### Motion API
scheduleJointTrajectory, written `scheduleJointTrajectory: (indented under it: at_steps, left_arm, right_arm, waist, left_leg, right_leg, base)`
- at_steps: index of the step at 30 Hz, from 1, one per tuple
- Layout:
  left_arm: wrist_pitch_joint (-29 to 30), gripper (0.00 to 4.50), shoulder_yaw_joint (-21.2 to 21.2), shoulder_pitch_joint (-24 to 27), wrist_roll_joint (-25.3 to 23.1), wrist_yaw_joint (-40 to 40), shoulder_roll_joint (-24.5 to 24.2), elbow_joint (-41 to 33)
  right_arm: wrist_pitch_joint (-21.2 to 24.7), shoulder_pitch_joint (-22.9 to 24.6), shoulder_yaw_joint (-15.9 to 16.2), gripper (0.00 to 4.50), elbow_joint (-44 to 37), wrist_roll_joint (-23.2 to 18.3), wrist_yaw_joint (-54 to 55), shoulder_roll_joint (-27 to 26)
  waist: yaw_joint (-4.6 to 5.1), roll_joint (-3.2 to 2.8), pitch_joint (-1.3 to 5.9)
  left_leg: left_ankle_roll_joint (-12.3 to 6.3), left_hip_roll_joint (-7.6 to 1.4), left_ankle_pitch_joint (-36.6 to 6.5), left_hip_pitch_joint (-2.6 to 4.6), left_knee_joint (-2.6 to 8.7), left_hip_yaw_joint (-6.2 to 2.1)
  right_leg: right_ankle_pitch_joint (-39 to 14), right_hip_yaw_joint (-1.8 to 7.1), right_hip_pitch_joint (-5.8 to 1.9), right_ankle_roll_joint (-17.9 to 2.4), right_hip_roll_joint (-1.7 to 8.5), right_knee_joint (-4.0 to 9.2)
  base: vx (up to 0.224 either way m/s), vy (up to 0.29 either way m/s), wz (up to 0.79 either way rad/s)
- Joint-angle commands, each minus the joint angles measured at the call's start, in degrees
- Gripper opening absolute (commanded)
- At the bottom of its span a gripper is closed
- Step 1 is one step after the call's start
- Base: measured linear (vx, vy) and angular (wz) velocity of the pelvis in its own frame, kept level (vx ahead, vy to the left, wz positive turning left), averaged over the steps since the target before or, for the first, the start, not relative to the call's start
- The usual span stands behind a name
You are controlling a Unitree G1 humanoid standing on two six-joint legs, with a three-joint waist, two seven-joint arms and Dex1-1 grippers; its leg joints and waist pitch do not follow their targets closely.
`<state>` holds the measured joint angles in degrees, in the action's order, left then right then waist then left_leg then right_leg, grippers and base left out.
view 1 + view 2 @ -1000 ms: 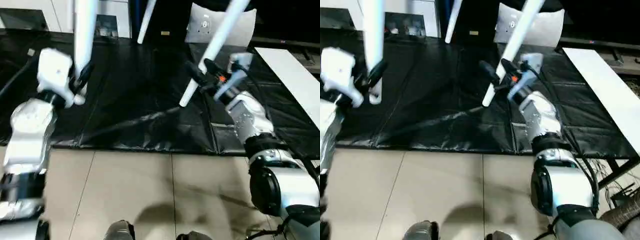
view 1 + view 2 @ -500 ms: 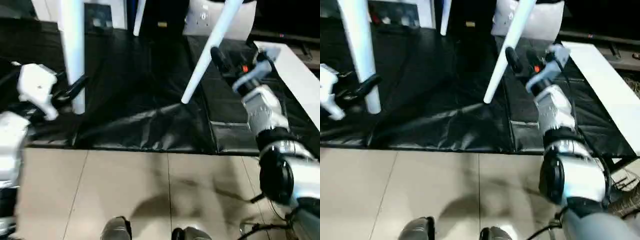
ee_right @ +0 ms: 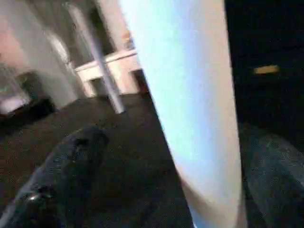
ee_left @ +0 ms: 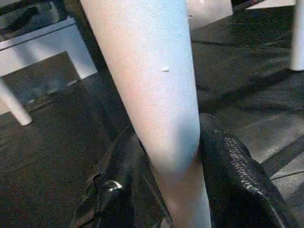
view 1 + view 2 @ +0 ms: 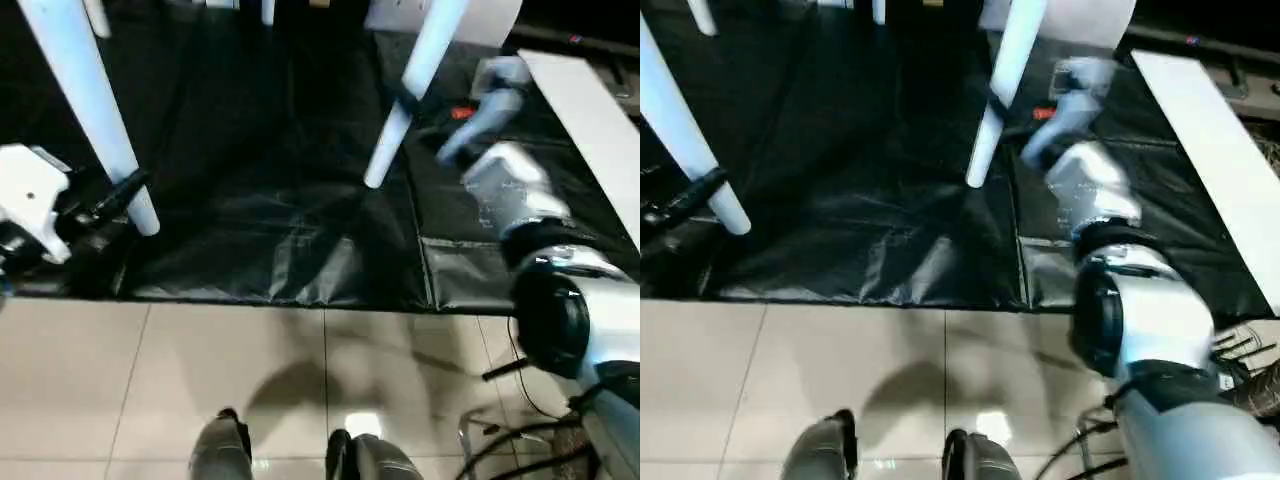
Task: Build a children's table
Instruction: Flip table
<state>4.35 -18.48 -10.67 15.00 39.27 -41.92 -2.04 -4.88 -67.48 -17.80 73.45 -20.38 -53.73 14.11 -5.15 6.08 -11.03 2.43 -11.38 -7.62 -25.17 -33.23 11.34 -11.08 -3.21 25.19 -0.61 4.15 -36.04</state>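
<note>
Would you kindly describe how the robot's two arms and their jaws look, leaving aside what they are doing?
Both arms are built of rounded silver and white shells with black joint rings. The right arm carries a small orange mark near its wrist, and thin black cables hang beside it. The left gripper sits on a white block; its fingers are black with ribbed, textured pads.

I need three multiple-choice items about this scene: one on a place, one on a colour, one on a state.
1. The left hand grips the white leg:
A. near its narrow lower end
B. at its middle
C. at its thick upper end
2. The sheet under the legs is:
A. red
B. black
C. green
3. That leg:
A. lies flat on the sheet
B. hangs tilted above the sheet
C. is snapped in two

Answers: 1 A, the fingers close just above the leg's tip; 2 B, the sheet is black and creased; 3 B, the leg slants and its tip is in the air.
</note>
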Motion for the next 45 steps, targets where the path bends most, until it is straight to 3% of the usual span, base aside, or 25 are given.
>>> scheduleJointTrajectory:
  at_steps: [1, 3, 6, 12, 14, 18, 19, 23, 26, 30, 31, 32, 35, 38, 39, 41, 43, 45]
  left_arm:
    - [-0.34, 1.54, 1.96, 0.71, -3.4, 0.83, -1.61, -2.5]
    - [-0.27, 1.54, 1.85, 0.99, -3.24, 0.75, -1.77, -2.58]
    - [-0.02, 1.54, 1.37, 0.89, -3.98, -1.08, -1.89, -1.22]
    - [1.63, 1.54, 0.65, -0.54, -6.79, -5.9, -1.87, 2.4]
    - [2.58, 1.54, -0.19, -1.31, -7.68, -8.2, -2.05, 4.3]
    - [3.71, 1.54, -1.96, -2.4, -8.52, -11.73, -3.08, 8.49]
    - [3.84, 1.54, -2.16, -2.5, -8.66, -12.29, -3.34, 9.1]
    - [3.78, 1.54, -2.6, -2.54, -8.5, -12.39, -4.28, 11.29]
    - [3.93, 1.54, -2.89, -2.18, -8.33, -12.54, -4.32, 11.38]
    - [3.96, 1.54, -5.13, -0.38, -4.87, -11.71, -3.38, 10.87]
    - [3.89, 2.1, -5.28, -0.25, -4.71, -11.69, -3.34, 10.85]
    - [3.18, 2.24, -6.57, 1.18, -3.3, -10.57, -3.31, 10.95]
    - [1.32, 2.5, -9.95, 4.54, -0.22, -7.8, -2.83, 11.31]
    - [-0.69, 2.68, -13.97, 8.93, 3.2, -3.59, -1.97, 11.37]
    - [-0.8, 2.74, -15.24, 9.99, 4.98, -1.82, -1.46, 11.24]
    - [-2.81, 2.94, -19.36, 13.56, 8.84, 1.09, 0.12, 10.99]
    - [-3.19, 3.04, -20.0, 14.36, 9.77, 1.68, 0.46, 10.76]
    - [-2.24, 3.16, -20.92, 19.55, 14.85, 5.42, 3.81, 5.42]
  right_arm:
    - [1.55, 0.23, 2.88, 4.5, -0.32, 1.67, -7.73, -1.21]
    - [1.38, 0.61, 3.37, 4.5, -0.59, 1.97, -9.21, -1.15]
    - [0.11, 4.23, 5.9, 4.5, -3.94, 3.14, -16.94, 0.08]
    - [1.07, 9.3, 6.24, 4.5, -10.86, 1.66, -22.12, 1.46]
    - [1.6, 10.9, 6.69, 4.5, -13.69, 1.22, -22.81, 1.41]
    - [3.19, 14.15, 7.79, 4.5, -19.84, 0.14, -23.21, 0.79]
    - [3.28, 15.0, 8.28, 4.5, -20.99, 0.31, -23.52, 0.63]
    - [5.44, 18.63, 9.78, 4.5, -27.25, 0.41, -23.26, -0.26]
    - [4.93, 19.35, 10.3, 4.5, -28.24, 1.06, -22.02, -0.32]
    - [2.63, 18.91, 9.35, 4.5, -27.48, 2.34, -16.04, 0.11]
    - [2.47, 18.95, 9.33, 4.5, -27.51, 2.44, -15.77, 0.16]
    - [1.82, 20.0, 9.14, 4.5, -28.85, 3.07, -14.04, 0.59]
    - [2.4, 23.47, 8.62, 4.5, -33.38, 3.0, -12.63, 1.47]
    - [3.89, 27.72, 8.16, 4.5, -38.77, 2.3, -11.72, 2.55]
    - [4.33, 28.74, 7.88, 4.5, -40.04, 2.03, -11.37, 2.76]
    - [6.78, 32.57, 6.69, 4.5, -44.85, 0.29, -9.91, 3.11]
    - [7.18, 33.48, 6.57, 4.5, -45.96, 0.0, -9.57, 3.2]
    - [11.11, 40.5, 7.23, 4.5, -54.47, -1.24, -8.31, 3.59]
  waist:
    - [0.15, -2.26, 3.89]
    - [0.22, -2.0, 3.63]
    - [0.07, -2.38, 3.67]
    - [0.15, -2.59, 3.85]
    - [0.09, -2.87, 3.91]
    - [0.14, -2.67, 3.92]
    - [0.15, -2.75, 4.2]
    - [0.25, -2.81, 4.84]
    - [0.36, -2.82, 4.91]
    - [0.6, -2.62, 4.97]
    - [0.69, -2.58, 4.96]
    - [0.81, -2.52, 5.3]
    - [1.2, -2.34, 5.62]
    - [1.14, -2.61, 5.92]
    - [0.99, -2.48, 5.63]
    - [0.88, -2.7, 5.96]
    - [0.58, -2.68, 5.53]
    - [-0.05, -3.37, 5.35]
  left_leg:
    - [-1.78, -2.54, -9.89, 3.42, 4.08, -0.52]
    - [-0.95, -2.53, -11.12, 3.35, 4.23, -0.51]
    - [-1.0, -2.62, -10.5, 3.64, 4.12, -0.44]
    - [-1.39, -2.68, -10.44, 3.58, 4.12, -0.5]
    - [-0.3, -2.63, -12.52, 3.64, 4.28, -0.64]
    - [0.76, -2.54, -14.9, 3.92, 4.55, -0.8]
    - [0.94, -2.53, -14.58, 3.95, 4.57, -0.91]
    - [-0.16, -2.42, -10.14, 4.14, 4.15, -0.72]
    - [-0.66, -2.4, -9.3, 4.22, 4.03, -0.58]
    - [0.16, -2.42, -11.14, 4.28, 4.14, -0.57]
    - [0.5, -2.36, -11.36, 4.2, 4.19, -0.57]
    - [0.62, -2.35, -11.23, 4.29, 4.09, -0.55]
    - [-0.23, -2.27, -8.82, 4.19, 3.89, -0.49]
    - [-1.76, -2.19, -7.58, 4.27, 3.68, -0.31]
    - [-1.8, -2.22, -8.28, 4.09, 3.82, -0.32]
    - [-1.19, -2.4, -10.52, 4.38, 3.87, -0.26]
    - [-0.38, -2.53, -13.01, 4.31, 4.17, -0.31]
    - [1.08, -2.87, -16.62, 4.58, 4.47, -0.38]
  right_leg:
    - [-1.7, 2.49, -2.13, -14.95, 3.37, 2.61]
    - [-4.43, 2.72, -2.33, -14.64, 3.74, 2.88]
    - [-3.46, 2.9, -2.26, -14.11, 3.72, 2.95]
    - [-3.15, 2.88, -2.51, -15.04, 3.53, 2.9]
    - [-5.54, 3.02, -2.56, -14.68, 3.64, 3.2]
    - [-8.98, 3.27, -2.49, -13.77, 3.68, 3.69]
    - [-9.07, 3.29, -2.66, -13.66, 3.7, 3.65]
    - [-2.01, 3.24, -2.79, -14.94, 3.26, 2.97]
    - [-0.1, 3.2, -2.77, -16.06, 3.25, 2.81]
    - [-3.52, 3.33, -2.81, -16.0, 3.51, 3.07]
    - [-4.0, 3.34, -2.84, -15.78, 3.48, 3.12]
    - [-3.73, 3.36, -2.98, -15.68, 3.47, 3.0]
    - [-0.69, 3.45, -3.21, -14.75, 3.26, 2.77]
    - [2.41, 3.45, -3.26, -15.35, 3.04, 2.7]
    - [1.35, 3.48, -3.32, -15.49, 3.17, 2.99]
    - [-0.57, 3.42, -3.22, -15.83, 3.05, 3.05]
    - [-3.56, 3.4, -3.05, -15.38, 3.07, 3.37]
    - [-7.38, 3.53, -2.76, -14.52, 3.2, 3.9]
  base:
    - [0.0, 0.0, 0.0]
    - [0.0, 0.0, 0.0]
    - [0.0, 0.0, 0.0]
    - [0.0, 0.0, 0.0]
    - [0.0, 0.0, 0.0]
    - [0.0, 0.0, 0.0]
    - [0.0, 0.0, 0.0]
    - [0.0, 0.0, 0.0]
    - [0.0, 0.0, 0.0]
    - [0.0, 0.0, 0.0]
    - [0.0, 0.0, 0.0]
    - [0.0, 0.0, 0.0]
    - [0.0, 0.0, 0.0]
    - [0.0, 0.0, 0.0]
    - [0.0, 0.0, 0.0]
    - [0.0, 0.0, 0.0]
    - [0.0, 0.0, 0.0]
    - [0.0, 0.0, 0.0]
